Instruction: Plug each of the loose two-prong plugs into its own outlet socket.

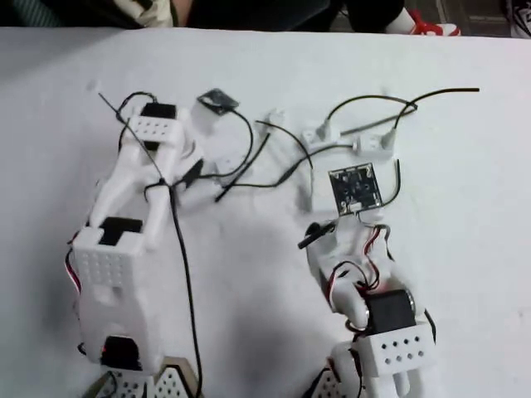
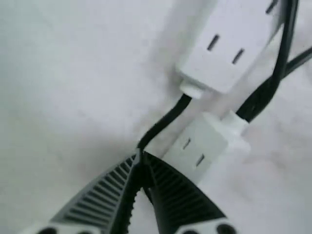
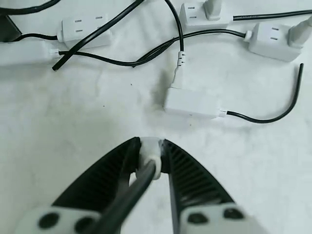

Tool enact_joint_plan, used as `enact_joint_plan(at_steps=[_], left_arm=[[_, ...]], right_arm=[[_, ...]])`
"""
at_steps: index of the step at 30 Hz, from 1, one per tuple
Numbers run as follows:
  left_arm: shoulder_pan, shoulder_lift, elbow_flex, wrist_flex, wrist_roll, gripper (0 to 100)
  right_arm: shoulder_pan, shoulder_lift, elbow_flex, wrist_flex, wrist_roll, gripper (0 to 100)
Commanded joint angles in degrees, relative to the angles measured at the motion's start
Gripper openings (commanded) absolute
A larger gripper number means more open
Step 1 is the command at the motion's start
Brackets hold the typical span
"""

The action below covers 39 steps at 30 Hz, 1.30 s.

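My right gripper (image 3: 148,156) is shut on a small white two-prong plug (image 3: 149,150) whose black cable runs back between the fingers. Just ahead lies a white outlet socket (image 3: 191,105) with another white plug (image 3: 176,79) standing in it. In the high view the right gripper (image 1: 318,232) sits mid-table. My left gripper (image 2: 142,165) is shut on a thin black cable (image 2: 163,122), right beside a white socket (image 2: 202,146); a second white socket (image 2: 219,53) lies a little beyond. In the high view the left gripper (image 1: 195,170) is among tangled cables.
More white sockets (image 3: 83,29) (image 3: 270,36) (image 3: 200,12) lie farther out in the right wrist view, two with plugs in them. Black cables (image 1: 249,157) cross the table's middle. A loose cable end (image 3: 287,105) curls beside the near socket. Bare tabletop (image 1: 465,249) lies to the right.
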Motion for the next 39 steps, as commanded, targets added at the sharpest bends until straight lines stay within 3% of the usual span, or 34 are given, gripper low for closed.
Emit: enact_joint_plan(at_steps=[1,7,18,31,36,39], left_arm=[[2.68,-2.77,-0.62,6.59,-0.35,2],[6.02,-13.05,10.02,7.56,0.44,2],[11.03,-31.34,36.92,-5.36,2.81,2],[-10.51,-51.3,38.33,-2.02,-0.53,2],[-19.82,-54.64,46.77,-9.32,-5.98,2],[-23.6,-56.92,54.24,-15.74,-6.68,2]], right_arm=[[0.66,-0.57,-0.44,-0.66,-0.26,1.7],[0.66,-0.57,-0.44,-0.66,-0.26,1.7],[0.66,-0.57,-0.44,0.48,-0.09,1.7],[-0.13,0.57,-3.78,-0.04,3.16,1.8],[-9.71,8.66,-10.29,1.54,4.13,1.7],[-14.64,17.01,-15.21,1.27,-0.44,1.7]])
